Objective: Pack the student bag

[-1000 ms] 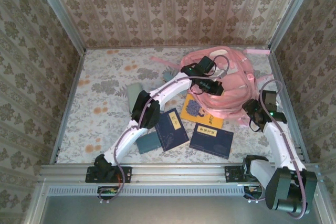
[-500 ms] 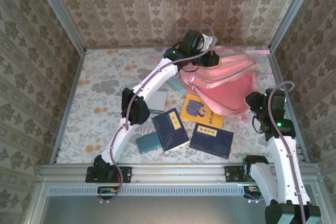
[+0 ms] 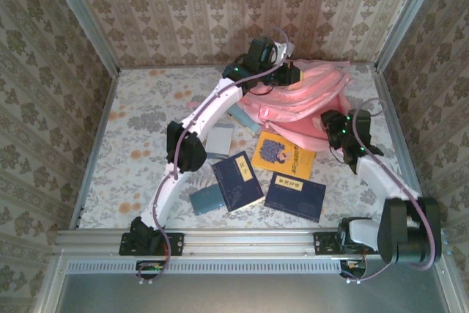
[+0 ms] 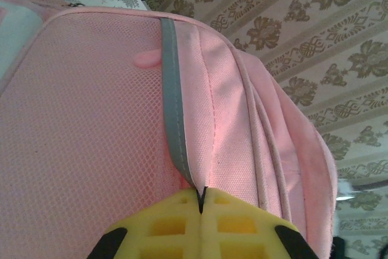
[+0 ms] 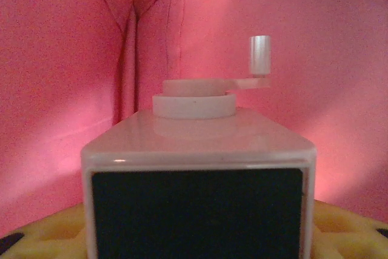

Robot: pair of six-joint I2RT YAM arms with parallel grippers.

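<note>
Robot arms at a pink student bag [image 3: 311, 97] lying at the far right of the floral tabletop [image 3: 143, 133].
The left fingers [image 4: 173, 225] are clenched on the bag's pink fabric beside a grey strip [image 4: 171, 95], at its far side. The right fingers [image 5: 354, 225] grasp a white hand-crank pencil sharpener [image 5: 197, 144], with pink fabric all around it. A yellow book [image 3: 282, 155] and two navy books [image 3: 238, 179] lie just in front of the bag.

The student bag's upper side has been raised toward the rear wall by the left gripper [image 3: 289, 72]. The right gripper [image 3: 328, 122], carrying a white box [image 5: 197, 150], has been brought inward against the bag.
</note>
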